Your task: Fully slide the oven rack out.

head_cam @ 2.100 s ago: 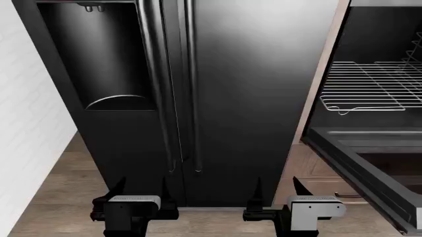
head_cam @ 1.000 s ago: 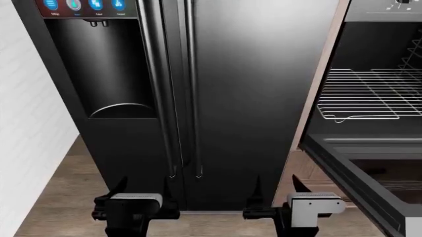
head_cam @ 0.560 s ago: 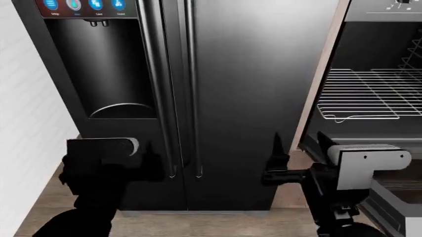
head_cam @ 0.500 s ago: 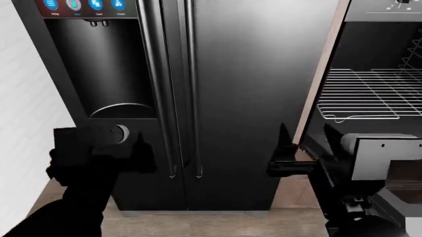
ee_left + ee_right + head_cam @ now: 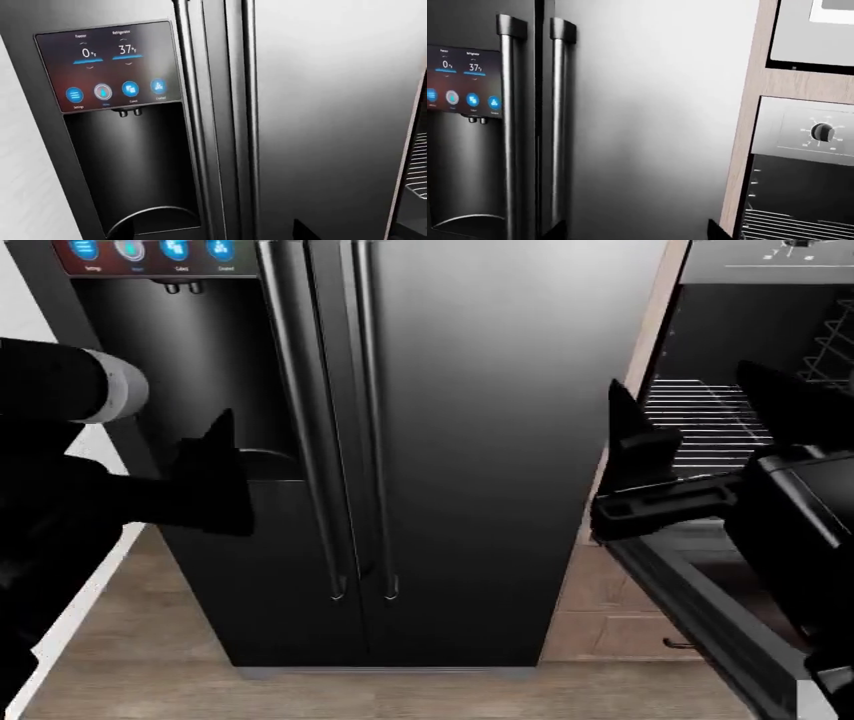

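silver wire oven rack [image 5: 694,430]: lies flat inside open oven, rods running mostly side-to-side, width crosswise | right wrist view alone shows round black oven knob [image 5: 823,132] | left gripper [image 5: 214,475], right gripper [image 5: 641,475]: opening cannot be told, holding nothing

- The fridge [image 5: 400,440] stands in the middle, on the floor [image 5: 400,690].
- The oven [image 5: 774,390] is to the right of the fridge.
- The oven rack [image 5: 701,425] sits inside the oven.
- The oven door [image 5: 707,630] hangs open below the rack.
- The left gripper [image 5: 214,480] is in front of the fridge.
- The right gripper [image 5: 641,480] is in front of the oven.
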Available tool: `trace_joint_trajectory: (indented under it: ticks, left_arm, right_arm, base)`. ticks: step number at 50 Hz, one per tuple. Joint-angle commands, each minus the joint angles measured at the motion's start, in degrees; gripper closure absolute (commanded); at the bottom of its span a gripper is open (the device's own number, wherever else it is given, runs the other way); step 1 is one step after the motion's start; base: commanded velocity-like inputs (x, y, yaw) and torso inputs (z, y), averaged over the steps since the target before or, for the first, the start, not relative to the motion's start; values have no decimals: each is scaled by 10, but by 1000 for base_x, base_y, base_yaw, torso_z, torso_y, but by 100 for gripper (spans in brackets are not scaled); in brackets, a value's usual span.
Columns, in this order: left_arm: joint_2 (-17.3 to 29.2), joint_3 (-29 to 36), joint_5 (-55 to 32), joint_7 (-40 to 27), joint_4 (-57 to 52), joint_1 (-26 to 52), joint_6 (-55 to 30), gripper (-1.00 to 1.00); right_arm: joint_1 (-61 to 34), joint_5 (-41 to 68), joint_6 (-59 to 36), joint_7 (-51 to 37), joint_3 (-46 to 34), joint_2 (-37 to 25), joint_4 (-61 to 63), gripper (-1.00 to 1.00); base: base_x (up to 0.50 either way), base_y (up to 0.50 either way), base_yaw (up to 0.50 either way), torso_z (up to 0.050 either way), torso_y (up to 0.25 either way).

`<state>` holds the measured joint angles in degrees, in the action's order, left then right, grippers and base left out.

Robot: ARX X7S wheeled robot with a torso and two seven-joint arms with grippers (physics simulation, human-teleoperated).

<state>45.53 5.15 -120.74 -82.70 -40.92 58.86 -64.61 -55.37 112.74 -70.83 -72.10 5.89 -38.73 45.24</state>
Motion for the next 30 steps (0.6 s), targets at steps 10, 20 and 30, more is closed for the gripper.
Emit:
trace_joint_trajectory:
  ticks: [10, 20, 30]
  left_arm:
    - [120, 21, -123, -27, 5, 66, 56, -100]
    - [134, 31, -125, -24, 6, 79, 62, -100]
    - [132, 51, -119, -21, 7, 94, 67, -100]
  right_arm:
    - [-97, 153, 47, -94, -45, -100, -37, -100]
    - [-89, 139, 46, -80, -37, -105, -40, -100]
    - [-77, 139, 52, -75, -30, -114, -35, -100]
  base:
    - [0, -500, 0, 0, 0]
    - [0, -500, 0, 0, 0]
    - [0, -500, 0, 0, 0]
